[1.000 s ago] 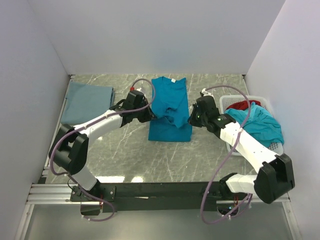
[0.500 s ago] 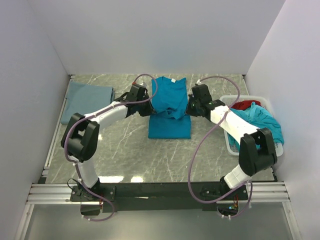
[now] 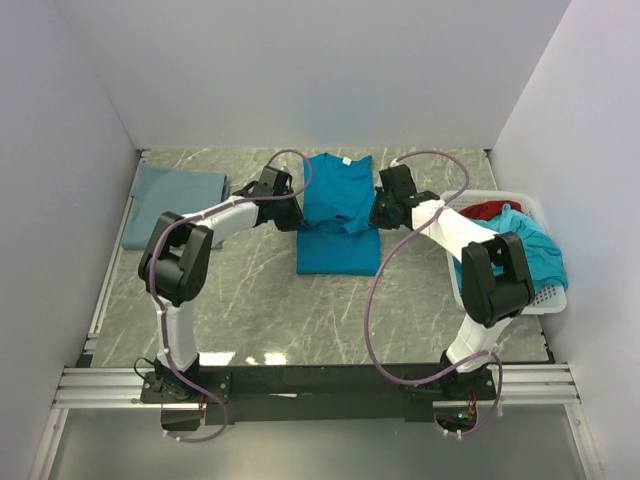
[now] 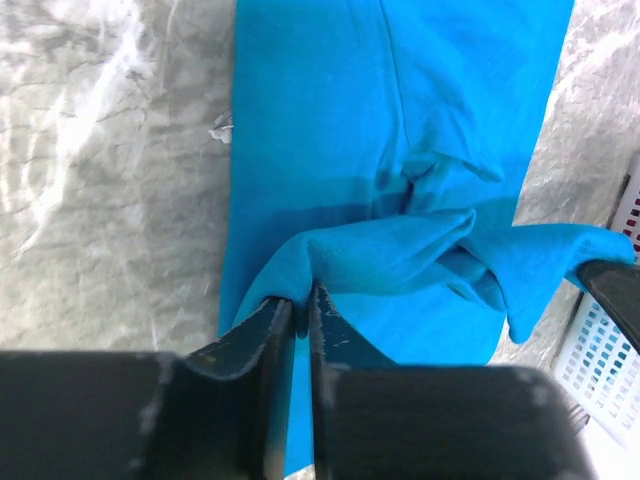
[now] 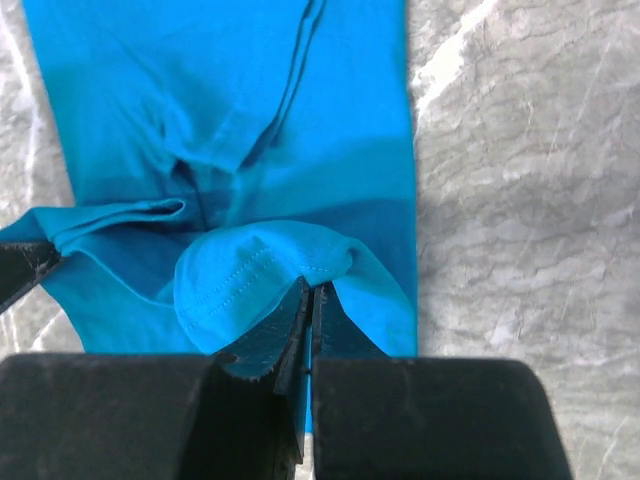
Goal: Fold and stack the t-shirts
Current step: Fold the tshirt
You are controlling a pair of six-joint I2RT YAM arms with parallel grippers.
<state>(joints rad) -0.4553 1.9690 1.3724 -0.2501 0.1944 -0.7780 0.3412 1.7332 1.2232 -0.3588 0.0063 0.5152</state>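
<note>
shifted farther back since earlier frame: left claw [image 4: 300,292] and right claw [image 5: 308,290], each clamped on teal t-shirt [image 3: 338,256].

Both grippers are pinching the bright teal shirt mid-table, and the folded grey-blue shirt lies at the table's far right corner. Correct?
Not quite. The folded grey-blue shirt lies at the far left corner, as the top external view shows; the white basket is on the right. The left gripper and right gripper do both pinch the teal shirt.
</note>
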